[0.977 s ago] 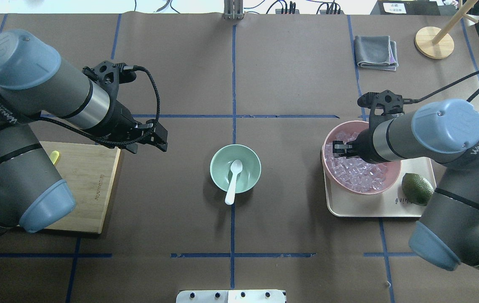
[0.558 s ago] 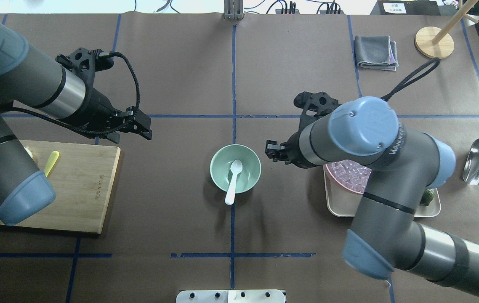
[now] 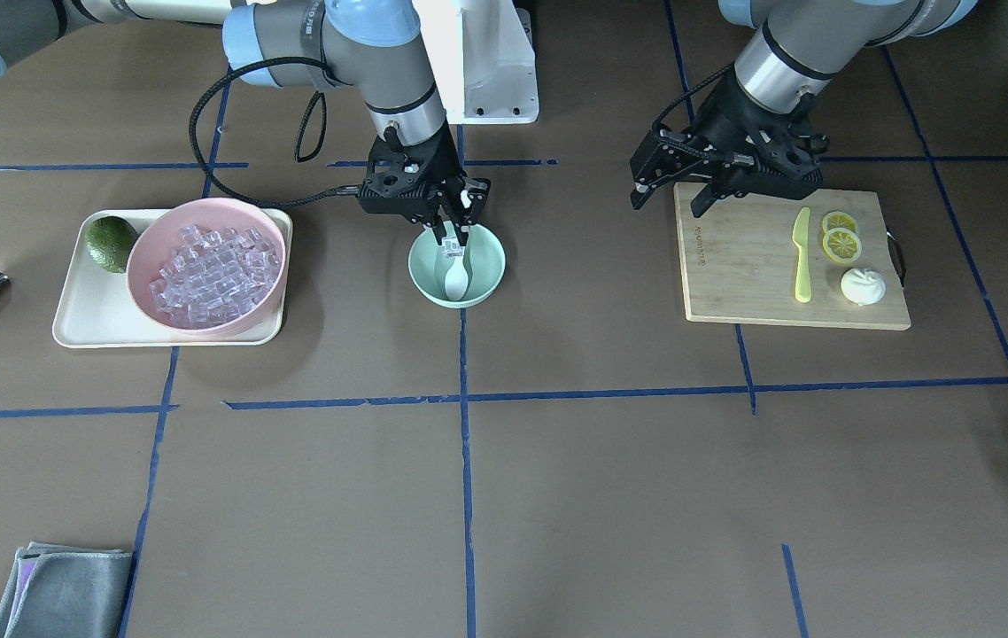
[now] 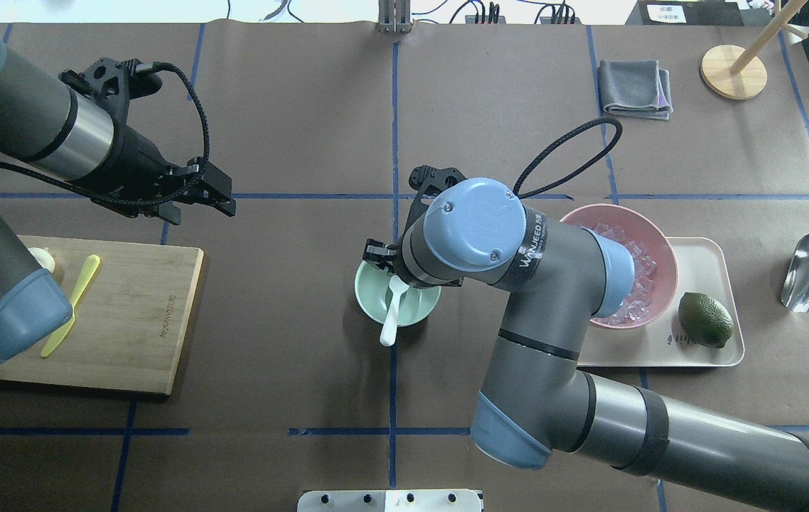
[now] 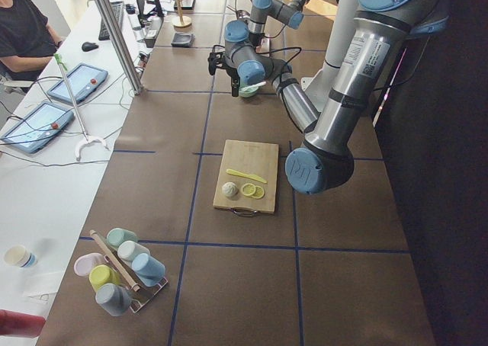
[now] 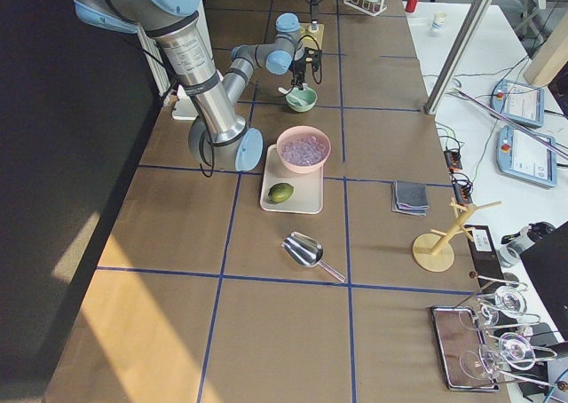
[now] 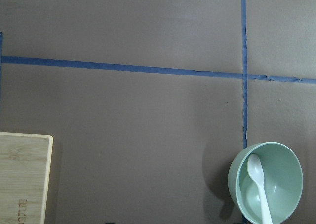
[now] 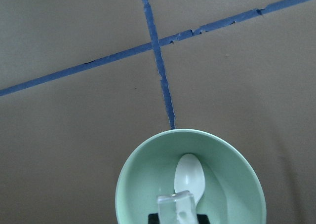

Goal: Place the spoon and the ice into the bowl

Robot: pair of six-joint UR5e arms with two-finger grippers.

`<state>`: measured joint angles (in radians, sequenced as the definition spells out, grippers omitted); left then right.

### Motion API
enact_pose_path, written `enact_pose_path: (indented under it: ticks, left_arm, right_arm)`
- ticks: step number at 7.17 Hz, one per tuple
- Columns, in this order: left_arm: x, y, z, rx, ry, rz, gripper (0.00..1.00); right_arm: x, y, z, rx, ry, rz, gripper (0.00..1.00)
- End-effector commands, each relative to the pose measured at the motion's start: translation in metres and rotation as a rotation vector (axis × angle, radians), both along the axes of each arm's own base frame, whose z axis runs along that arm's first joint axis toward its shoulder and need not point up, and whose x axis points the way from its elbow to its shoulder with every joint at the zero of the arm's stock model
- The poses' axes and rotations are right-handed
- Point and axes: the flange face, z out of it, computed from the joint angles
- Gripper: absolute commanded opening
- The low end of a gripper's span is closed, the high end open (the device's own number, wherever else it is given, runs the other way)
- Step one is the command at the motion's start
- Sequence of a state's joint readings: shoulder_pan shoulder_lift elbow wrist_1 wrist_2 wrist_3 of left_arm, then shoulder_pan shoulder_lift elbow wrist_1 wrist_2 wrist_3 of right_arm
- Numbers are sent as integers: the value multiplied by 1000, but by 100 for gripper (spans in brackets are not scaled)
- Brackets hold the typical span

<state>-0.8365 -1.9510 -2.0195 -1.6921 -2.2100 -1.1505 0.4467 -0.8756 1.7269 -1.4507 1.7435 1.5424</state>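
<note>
clutching ice (image 8: 175, 204), right tool (image 3: 454, 234) above bowl (image 3: 484, 266); arm label (image 4: 534, 247) perhaps "wanjeed"

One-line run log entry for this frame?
right gripper: shut on ice, above bowl | spoon: in bowl | loose ice in bowl: none | left gripper: open, empty, near cutting board
</note>
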Motion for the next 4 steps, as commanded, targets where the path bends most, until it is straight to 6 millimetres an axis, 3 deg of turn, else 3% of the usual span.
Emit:
enact_pose_path:
  ticks: [1, 2, 3, 4]
  left_arm:
    - [-1, 0, 0, -1, 0, -1, 85]
    - [-1, 0, 0, 0, 1, -1, 85]
    - [-1, 0, 0, -1, 0, -1, 86]
    - [-1, 0, 0, -1, 0, -1, 86]
  right_arm:
    - [-10, -2, 8, -7, 23, -5, 1]
    - [-16, -1, 14, -11, 38, -13, 5]
    - [-18, 2, 14, -12, 38, -18, 23]
    - [-18, 2, 14, -11, 38, -19, 53]
